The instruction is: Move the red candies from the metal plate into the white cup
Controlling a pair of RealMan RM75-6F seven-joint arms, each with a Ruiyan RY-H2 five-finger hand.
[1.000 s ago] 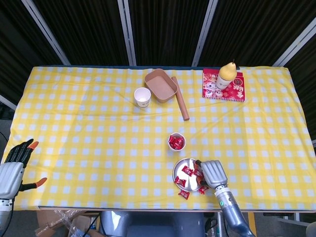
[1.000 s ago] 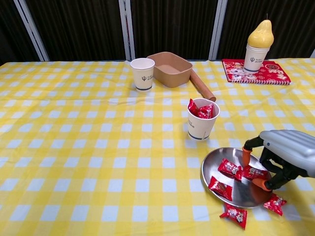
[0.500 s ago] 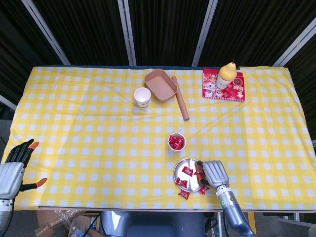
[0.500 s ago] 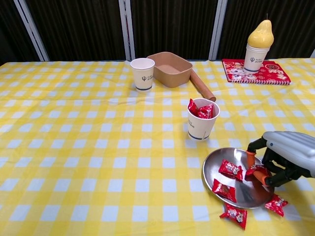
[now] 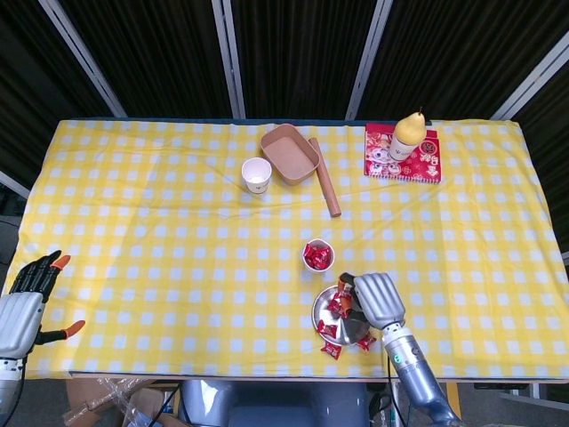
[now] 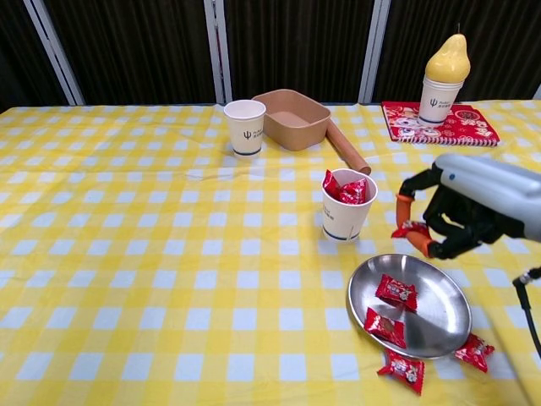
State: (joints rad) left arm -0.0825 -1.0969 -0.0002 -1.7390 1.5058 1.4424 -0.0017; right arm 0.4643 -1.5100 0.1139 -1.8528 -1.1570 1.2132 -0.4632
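Fingertips (image 6: 405, 205) of right hand (image 6: 461, 207) pinch one red candy (image 6: 412, 228) above metal plate (image 6: 439, 326), beside white cup (image 6: 345, 216) already holding candies. Two more on plate, two on cloth just beside it. Left hand (image 5: 25, 307) empty, fingers spread.

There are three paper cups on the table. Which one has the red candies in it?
The middle cup, just behind the metal plate, has red candies poking out. The cup beside the brown tray looks empty, and the far cup holds a yellow pear-shaped thing.
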